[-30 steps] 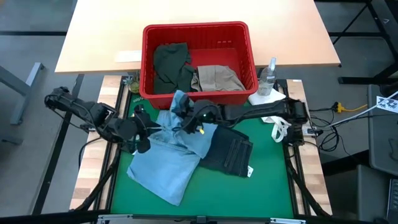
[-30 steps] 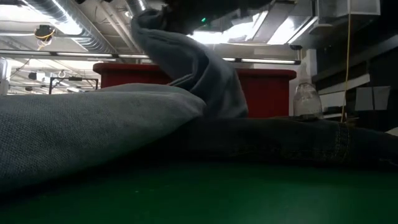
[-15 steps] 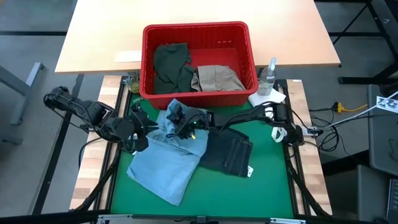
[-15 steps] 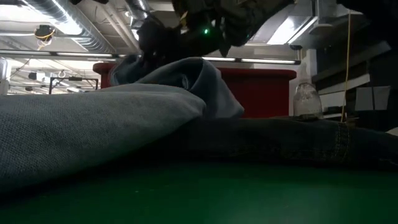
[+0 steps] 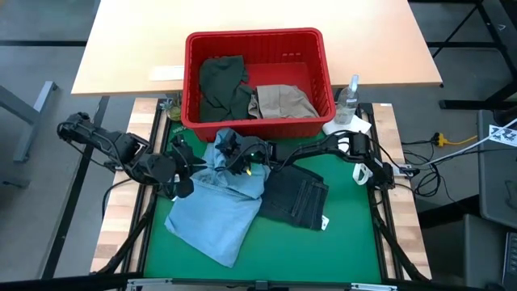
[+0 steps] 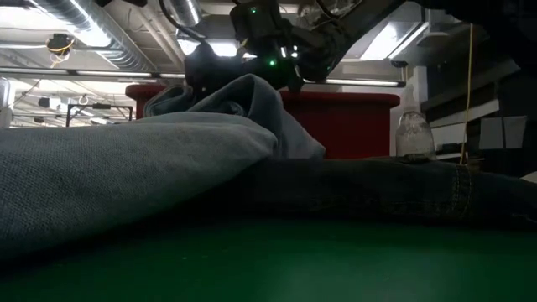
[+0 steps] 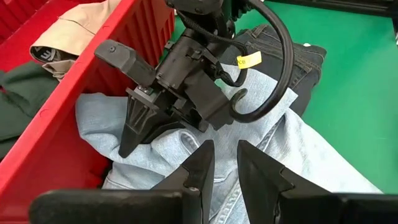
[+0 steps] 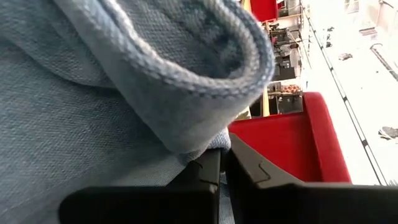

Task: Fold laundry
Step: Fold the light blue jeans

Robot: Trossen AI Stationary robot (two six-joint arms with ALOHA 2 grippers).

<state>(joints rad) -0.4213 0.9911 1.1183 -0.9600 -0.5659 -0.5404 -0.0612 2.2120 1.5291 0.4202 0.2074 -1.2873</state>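
Now the right claw (image 5: 227, 148), pinching a corner of the light blue denim (image 5: 218, 212), has dropped and swung leftward — the raised flap is folding over. The left claw (image 5: 184, 171) hovers slightly spread over the denim's left edge on the table (image 5: 347, 242).

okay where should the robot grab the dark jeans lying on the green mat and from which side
Probably the dark jeans' free outer edge nearest the right arm's side, coming down from above: they lie flat and that edge is bare. Their other side is tucked under the light blue denim, which the right gripper pinches.
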